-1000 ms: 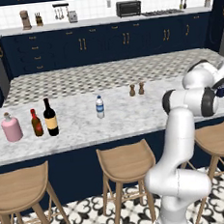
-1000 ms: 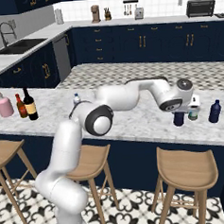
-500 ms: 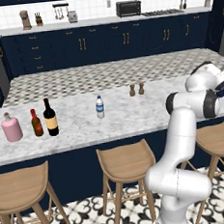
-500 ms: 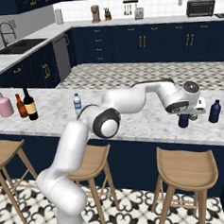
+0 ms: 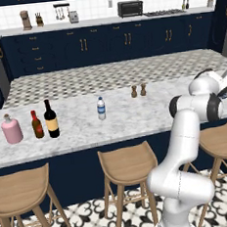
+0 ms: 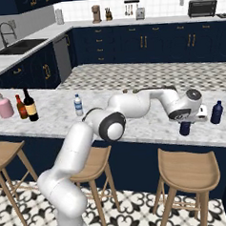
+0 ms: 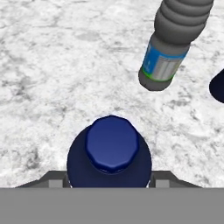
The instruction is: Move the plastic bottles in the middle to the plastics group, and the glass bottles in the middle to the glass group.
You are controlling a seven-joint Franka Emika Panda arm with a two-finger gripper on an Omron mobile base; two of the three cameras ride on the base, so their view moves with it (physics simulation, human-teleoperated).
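My gripper (image 6: 184, 123) is shut on the dark navy plastic bottle (image 6: 185, 128), held upright at or just above the marble counter (image 6: 135, 127) near its right end. In the hand view the bottle's blue cap (image 7: 111, 148) sits between my fingers. Just beyond it stands the plastics group: a clear greyish bottle (image 7: 173, 48) and a dark blue bottle (image 6: 216, 112). The clear plastic bottle with a blue cap (image 6: 78, 105) stands mid-counter. The tall black wine bottle (image 6: 30, 105) stands at the left, beside the small brown bottle (image 6: 21, 107) and the pink jug (image 6: 4, 106).
Two small brown shakers (image 5: 138, 90) stand on the counter behind the middle. Wooden stools (image 6: 188, 166) line the counter's near side. The counter's front edge runs close below the held bottle.
My gripper has moved slightly right and lower with the navy bottle, closer to the counter by the plastics group. The other bottles have not moved.
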